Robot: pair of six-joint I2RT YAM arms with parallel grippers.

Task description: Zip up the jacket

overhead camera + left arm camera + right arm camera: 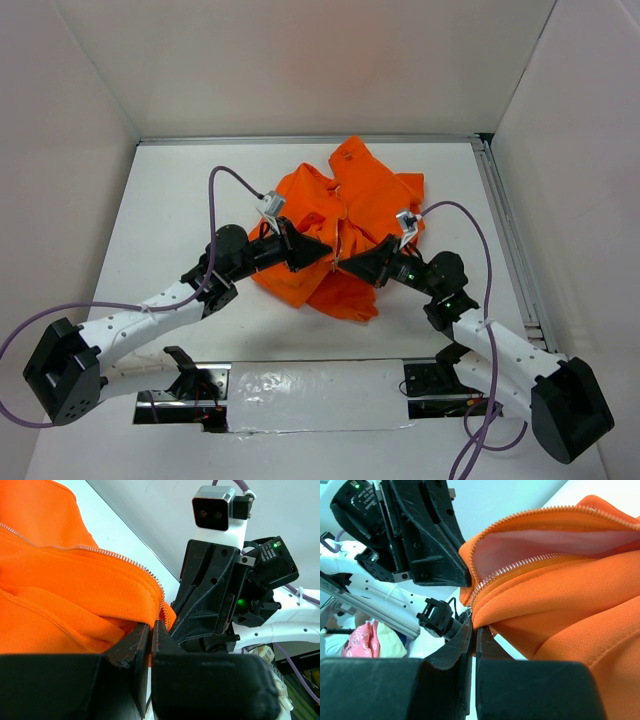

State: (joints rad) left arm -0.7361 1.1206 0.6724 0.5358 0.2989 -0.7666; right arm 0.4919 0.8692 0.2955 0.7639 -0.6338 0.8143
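Observation:
The orange jacket (365,195) lies crumpled in the middle of the table, its front partly open and pale lining (555,542) showing. The pale zipper teeth (120,557) run down to the lower hem, where both grippers meet. My left gripper (322,257) comes in from the left and is shut on the jacket's hem beside the zipper's bottom end (151,626). My right gripper (347,266) comes in from the right and is shut on the opposite hem edge at the zipper's foot (474,629). The two grippers almost touch each other. The slider is hidden.
The white table (170,200) is walled on three sides. A metal rail (505,230) runs along its right edge. A foil-covered plate (310,395) lies between the arm bases at the near edge. Purple cables (235,175) loop above both wrists.

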